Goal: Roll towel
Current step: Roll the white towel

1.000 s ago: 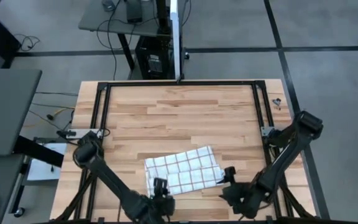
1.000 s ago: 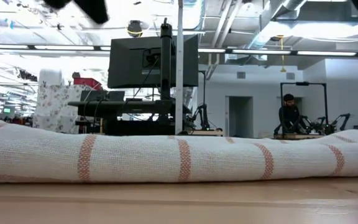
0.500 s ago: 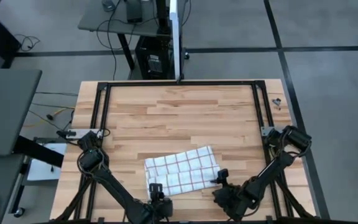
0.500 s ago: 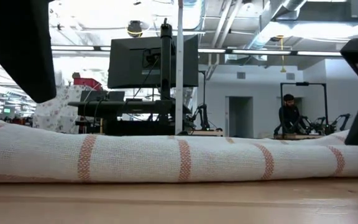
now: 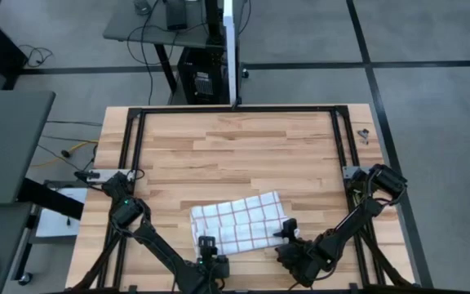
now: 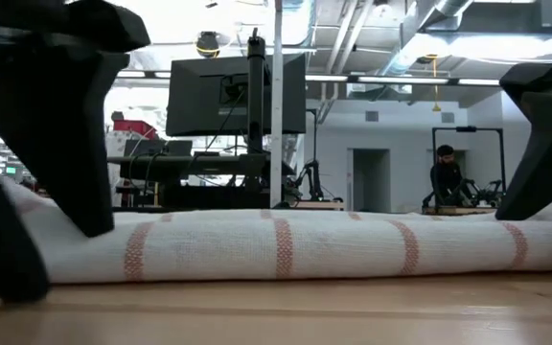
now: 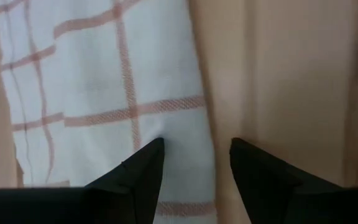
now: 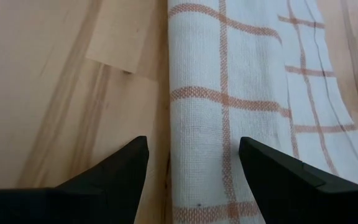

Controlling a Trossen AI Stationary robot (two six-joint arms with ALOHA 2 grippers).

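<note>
A white towel with red checks (image 5: 239, 222) lies on the wooden table near its front edge. Its near edge is a thick fold or roll, which fills the low view (image 6: 286, 244). My left gripper (image 5: 208, 245) is open at the towel's near left corner. In the left wrist view (image 7: 196, 144) one finger is over the cloth and one over bare wood. My right gripper (image 5: 286, 232) is open at the near right corner. In the right wrist view (image 8: 192, 142) its fingers stand on either side of the towel's thick near edge (image 8: 229, 93). My left gripper comes down from above, open. One fingertip (image 7: 157, 146) sits on the towel's top by its near left corner (image 7: 166, 130). The other (image 7: 236, 146) is on bare wood beside the edge. The towel lies flat. My right gripper: whether its fingers touch the towel I cannot tell.
Black frame rails (image 5: 235, 109) run round the table's far and side edges. A small dark object (image 5: 363, 133) lies at the far right corner. Bare wood (image 5: 235, 151) spreads beyond the towel. A person (image 6: 444, 177) stands far off in the room behind.
Both grippers have come down to the towel's near edge; in the low view their fingers have dropped from the picture's top to towel level. My right gripper has also shifted a little toward the table's left.
</note>
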